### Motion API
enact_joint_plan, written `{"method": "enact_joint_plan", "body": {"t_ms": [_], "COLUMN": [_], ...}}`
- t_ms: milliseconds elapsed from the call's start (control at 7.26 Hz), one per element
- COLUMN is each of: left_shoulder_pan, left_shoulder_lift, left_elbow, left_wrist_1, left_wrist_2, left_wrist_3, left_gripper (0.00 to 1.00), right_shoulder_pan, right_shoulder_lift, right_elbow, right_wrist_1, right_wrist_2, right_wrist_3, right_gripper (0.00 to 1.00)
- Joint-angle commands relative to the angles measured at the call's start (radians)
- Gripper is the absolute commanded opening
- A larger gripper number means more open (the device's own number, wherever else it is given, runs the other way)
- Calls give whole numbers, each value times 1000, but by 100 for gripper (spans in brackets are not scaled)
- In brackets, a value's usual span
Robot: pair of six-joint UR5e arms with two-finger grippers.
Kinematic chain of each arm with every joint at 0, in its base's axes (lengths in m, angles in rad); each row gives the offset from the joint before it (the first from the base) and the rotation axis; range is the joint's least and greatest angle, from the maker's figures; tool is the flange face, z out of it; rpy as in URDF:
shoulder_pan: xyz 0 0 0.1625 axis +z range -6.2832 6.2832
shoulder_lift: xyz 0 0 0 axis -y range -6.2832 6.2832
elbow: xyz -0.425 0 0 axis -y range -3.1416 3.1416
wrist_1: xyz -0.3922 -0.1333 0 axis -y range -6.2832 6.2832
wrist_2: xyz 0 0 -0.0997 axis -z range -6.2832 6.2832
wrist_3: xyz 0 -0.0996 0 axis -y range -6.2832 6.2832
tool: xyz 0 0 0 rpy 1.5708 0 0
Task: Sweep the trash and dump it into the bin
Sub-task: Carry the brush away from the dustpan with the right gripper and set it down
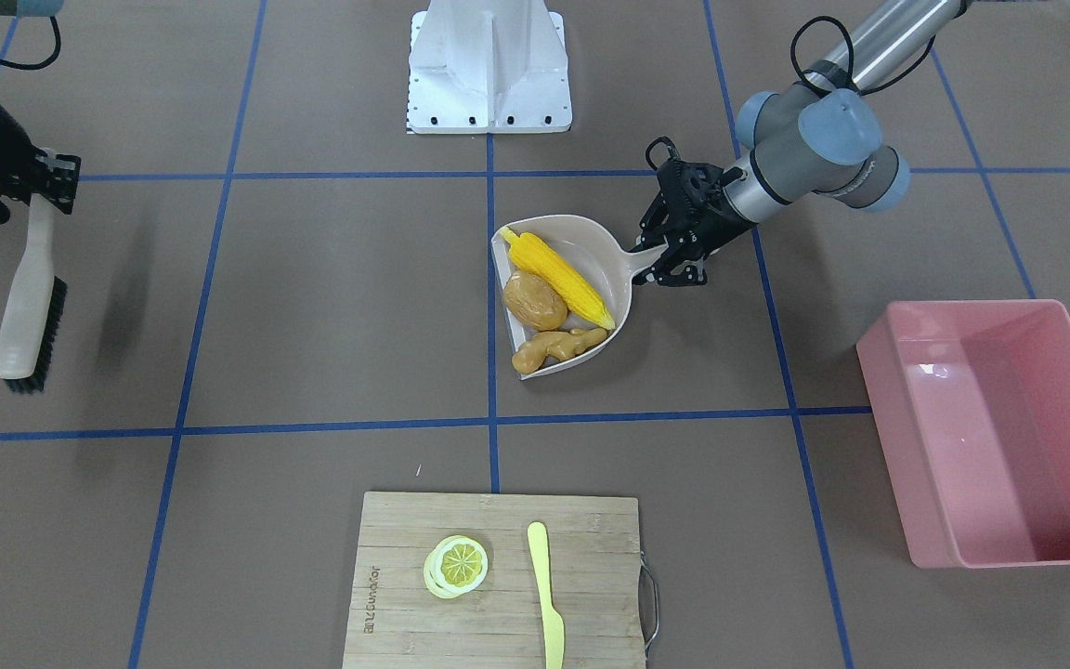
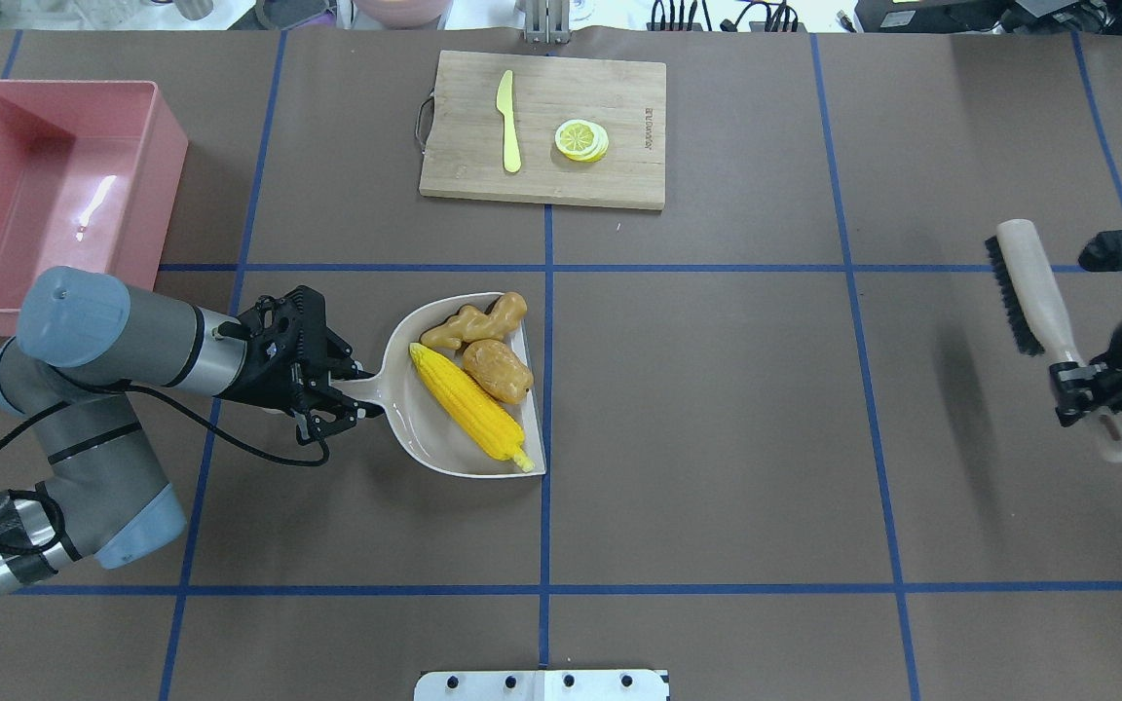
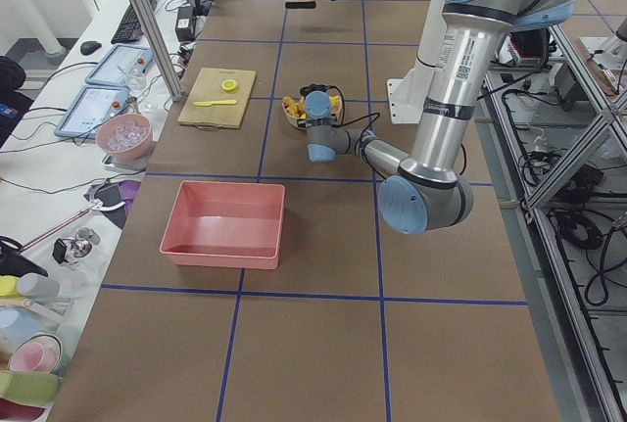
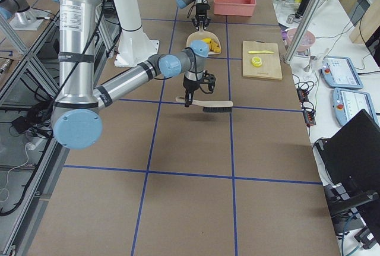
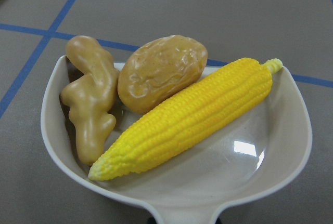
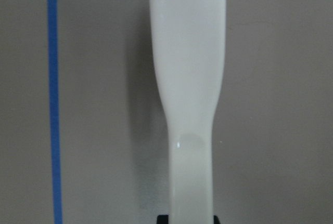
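nearest the robot, the white base plate (image 2: 542, 684) sits at the tabletop's (image 2: 717, 467) edge, on the blue centre tape line.

farther out, on the robot's left, the left end effector (image 2: 358, 391) is pinched on the handle of the beige dustpan (image 2: 425, 436), one finger on each side of the handle. the pan's flat open lip runs just beside the centre tape line. whether the pan rests on the tabletop or sits slightly off it cannot be told. all three pieces of trash lie in the pan. the yellow corn cob (image 2: 470, 409) lies diagonally across its middle. the brown potato (image 2: 498, 371) touches the cob's side nearer the lip. the tan ginger root (image 2: 473, 324) lies at the pan's far corner, against the potato.

at about the same depth on the robot's right, the right end effector (image 2: 1087, 387) is clamped on the narrow end of the pale handle of a hand brush (image 2: 1033, 287). its black bristles face the middle of the tabletop, and its shadow falls apart from it.

farthest out on the left stands the pink bin (image 2: 167, 166), well apart from the dustpan, with a glare spot on its floor. at the far middle lies a bamboo cutting board (image 2: 542, 180), carrying a pale yellow knife (image 2: 508, 122) and, beside it, a lemon slice (image 2: 581, 139).
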Motion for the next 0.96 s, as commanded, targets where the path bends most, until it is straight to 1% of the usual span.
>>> {"method": "enact_joint_plan", "body": {"t_ms": [0,138,275,413,551,688,826], "left_shoulder_pan": [-1,-1,-1,-8,-16,-19,-36], "left_shoulder_lift": [2,3,14,18,20,20,21], "left_elbow": [-11,-33,-56,-81,-119,-144,-149], "left_wrist_1": [-1,-1,-13,-14,-24,-22,-15], "left_wrist_2": [0,0,0,2,47,92,104], "left_wrist_3": [-2,-6,-6,-88,-130,-128,-170], "left_gripper": [24,15,11,7,7,7,7], "right_shoulder_pan": [108,108,108,105,104,102,101], "right_shoulder_lift": [-129,-161,-196,-213,-213,-206,-206], "right_elbow": [8,-27,-88,-142,-161,-173,-183], "right_wrist_1": [16,96,216,326,342,344,344], "right_wrist_2": [60,58,58,56,53,50,54], "right_wrist_3": [-114,-124,-124,-115,-116,-114,-113], "right_gripper": [0,0,0,0,0,0,0]}}
